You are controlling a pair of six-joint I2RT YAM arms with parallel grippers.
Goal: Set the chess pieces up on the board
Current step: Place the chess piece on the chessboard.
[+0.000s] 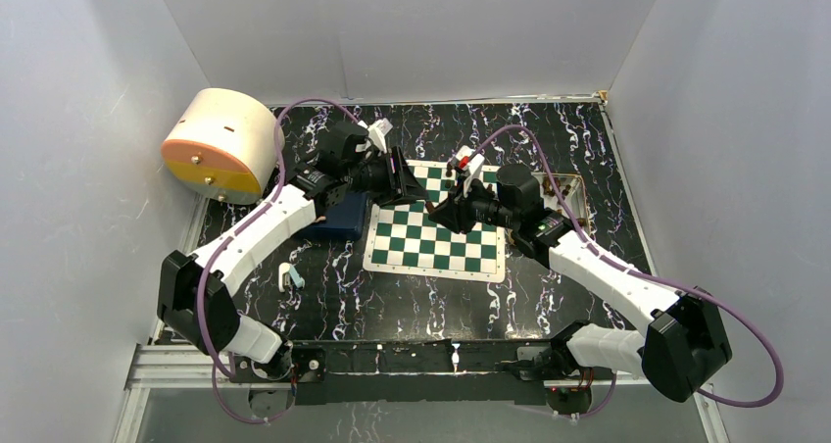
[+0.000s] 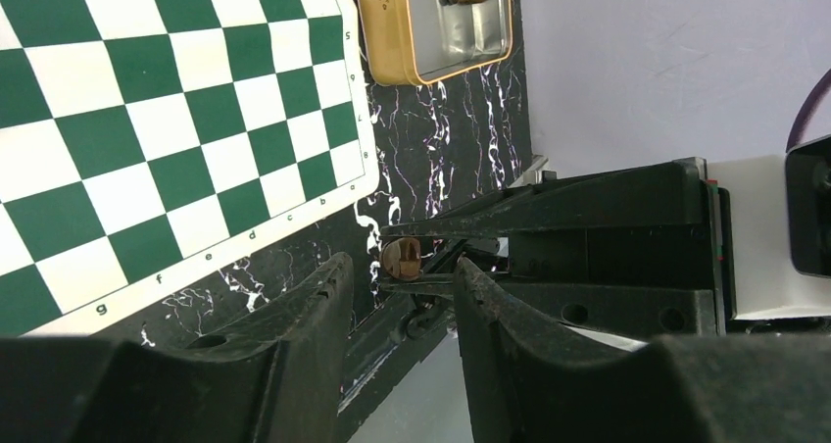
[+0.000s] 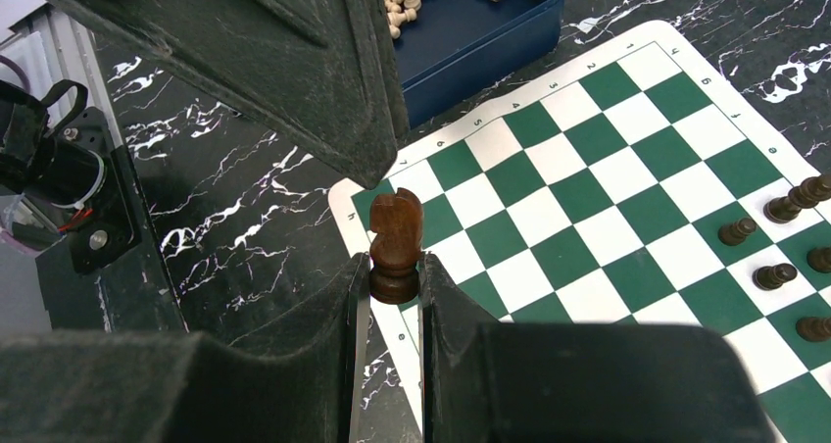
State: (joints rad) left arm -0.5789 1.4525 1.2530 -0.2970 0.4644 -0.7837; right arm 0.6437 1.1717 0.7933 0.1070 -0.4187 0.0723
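My right gripper is shut on the base of a dark brown knight, which it holds upright above the green and white board. My left gripper faces it with its jaws apart. One left finger hangs just above the knight. In the left wrist view the knight shows just beyond my fingertips, pinched between the right gripper's fingers. Several dark chess pieces stand on the board's right side. From above, both grippers meet over the board.
A blue box of light pieces lies left of the board. A gold tin tray with a couple of pieces sits at the board's right. A round cream and orange drum stands at the far left. A small white item lies in front.
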